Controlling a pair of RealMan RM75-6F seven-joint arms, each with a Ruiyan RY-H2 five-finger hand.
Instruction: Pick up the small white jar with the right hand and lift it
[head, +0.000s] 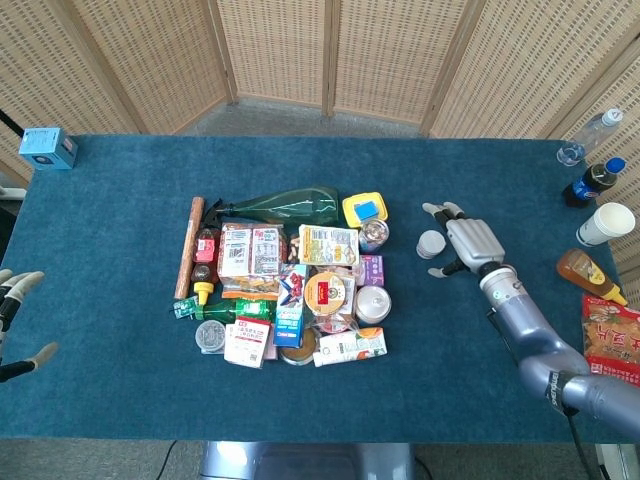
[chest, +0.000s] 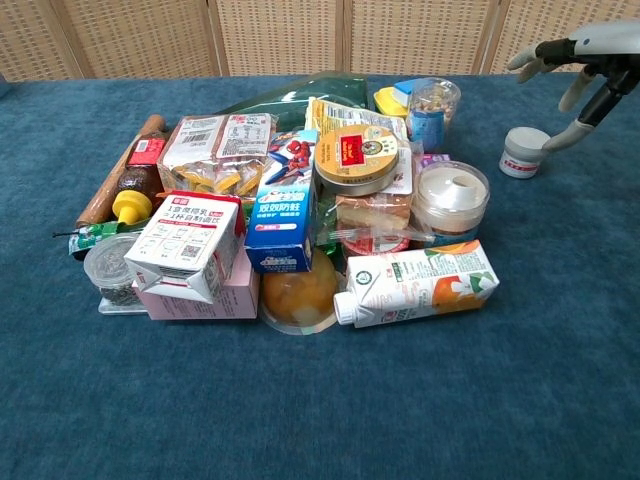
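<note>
I've got the blue tabletop (head: 110, 300) with the big grocery pile (head: 285, 280) in the middle. My right hand (head: 468, 245) sits just to the right of that pile, fingers spread and holding nothing, hovering just right of the small white jar (head: 431, 243). The jar stands upright on the cloth beside the pile; my left hand (head: 15, 320) is spread too, way off at the left edge.

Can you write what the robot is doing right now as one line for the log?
phase: reaching | right hand: open, beside small white jar | jar: on table | left hand: idle
</note>
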